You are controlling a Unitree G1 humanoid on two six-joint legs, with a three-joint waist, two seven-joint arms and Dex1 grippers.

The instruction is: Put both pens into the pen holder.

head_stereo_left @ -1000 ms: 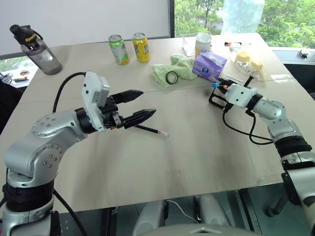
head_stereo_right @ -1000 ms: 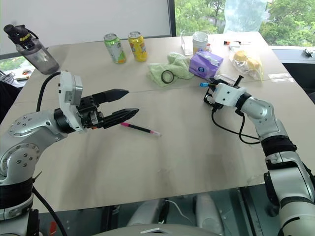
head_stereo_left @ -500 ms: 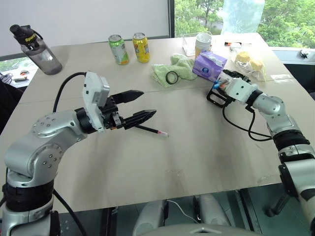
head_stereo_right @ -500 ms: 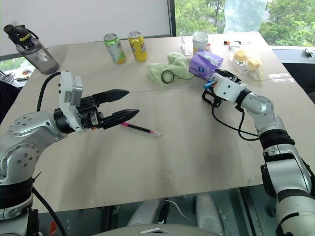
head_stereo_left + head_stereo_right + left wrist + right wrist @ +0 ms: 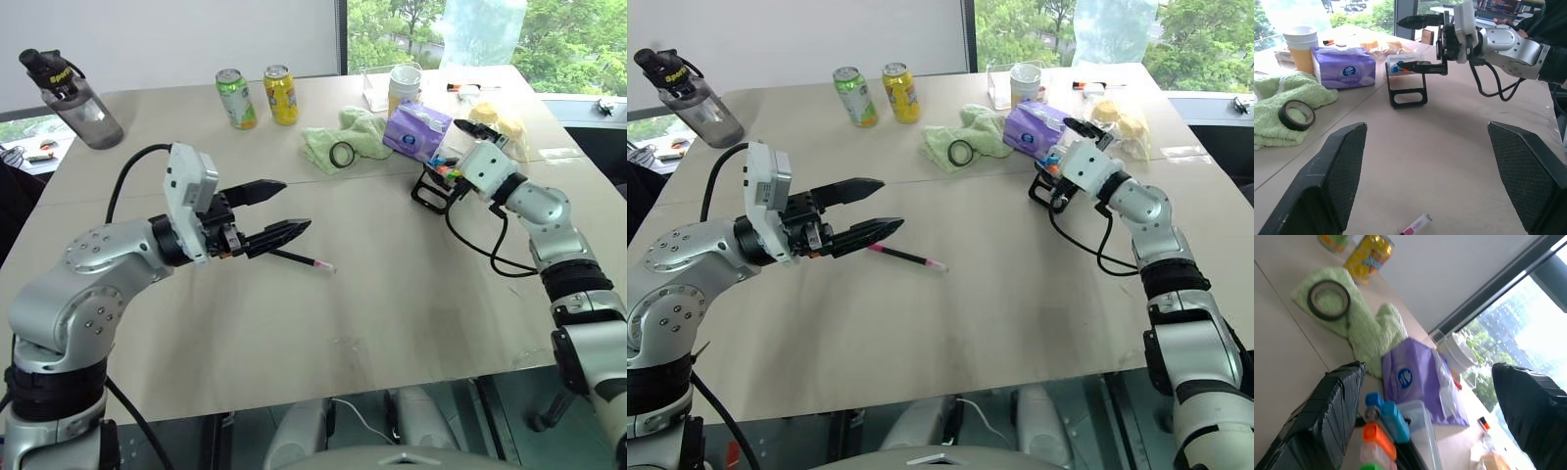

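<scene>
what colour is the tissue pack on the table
Purple, with a blue round logo; the tissue pack shows best in the left wrist view.

The two head views look forward and down from above the beige table, standing well back; both take in the far-edge clutter, the right eye set slightly to one side; the left wrist view sits low, just above the tabletop, facing across it toward the purple tissue pack and the small black open-frame pen holder; the right wrist view hangs close beside that holder, tilted, facing the same tissue pack and the crumpled green cloth.
</scene>
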